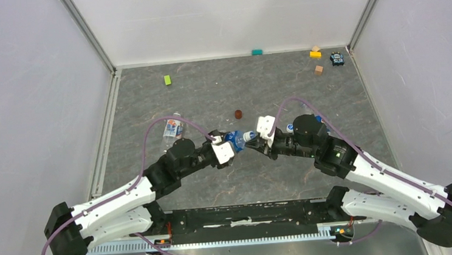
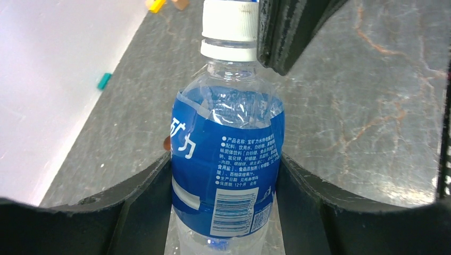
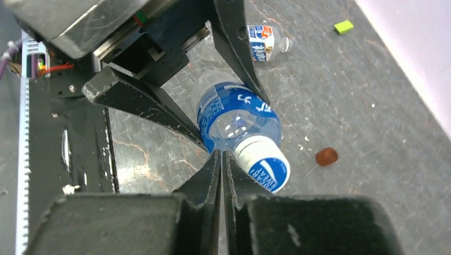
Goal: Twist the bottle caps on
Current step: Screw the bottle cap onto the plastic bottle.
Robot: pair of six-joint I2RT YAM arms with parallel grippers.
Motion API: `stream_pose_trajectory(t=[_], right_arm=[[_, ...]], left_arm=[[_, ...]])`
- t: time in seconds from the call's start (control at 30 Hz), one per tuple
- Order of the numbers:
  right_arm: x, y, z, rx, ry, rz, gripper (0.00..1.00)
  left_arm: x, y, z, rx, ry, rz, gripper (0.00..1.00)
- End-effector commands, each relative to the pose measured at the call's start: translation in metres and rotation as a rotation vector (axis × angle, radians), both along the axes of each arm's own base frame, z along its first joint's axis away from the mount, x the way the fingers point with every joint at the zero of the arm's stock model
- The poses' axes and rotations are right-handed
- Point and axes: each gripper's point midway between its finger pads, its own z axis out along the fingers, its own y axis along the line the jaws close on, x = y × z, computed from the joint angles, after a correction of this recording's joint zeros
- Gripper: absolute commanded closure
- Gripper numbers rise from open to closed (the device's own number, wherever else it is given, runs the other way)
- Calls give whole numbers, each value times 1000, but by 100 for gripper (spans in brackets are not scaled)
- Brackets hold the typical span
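Whitish-blue cap [image 3: 263,164] seated on the neck of a clear bottle [image 2: 226,159] with a blue-and-white label. Screwed fully home or not: cannot tell. Bottle held roughly level over the middle of the worktop [image 1: 216,183], between the two arms, neck toward the right arm. Gripped around the labelled body by the left jaws, one finger pressed against each side of the label. Right jaws closed tight, finger against finger, nothing between them. Their tips just beside the cap, at its side; touching it or a hair apart, hard to tell.

Farther out, to the left and beyond the left arm, a second bottle [image 1: 172,128] lying on its side on the worktop. Small dark red-brown disc [image 1: 238,114] near the held bottle, on its far side, apart from it. Green block [image 1: 167,80] farther back on the left. At the far edge, a teal block [image 1: 257,52]. Toward the far right corner, a yellow block [image 1: 315,53], a tan block [image 1: 319,69] and a small dark toy [image 1: 336,59].
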Motion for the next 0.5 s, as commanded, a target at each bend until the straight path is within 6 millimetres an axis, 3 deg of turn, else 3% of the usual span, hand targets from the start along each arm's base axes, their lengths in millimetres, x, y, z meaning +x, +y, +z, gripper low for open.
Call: stream_pose_trajectory(t=[0.0, 0.2, 0.47], right_arm=[[12, 2, 21, 133, 119, -133, 84], [-6, 1, 73, 238, 15, -30, 62], [3, -25, 68, 92, -200, -66, 35]], left_arm=[[10, 1, 34, -107, -54, 66, 98], [16, 4, 23, -78, -44, 100, 98], [3, -2, 26, -89, -39, 23, 98]])
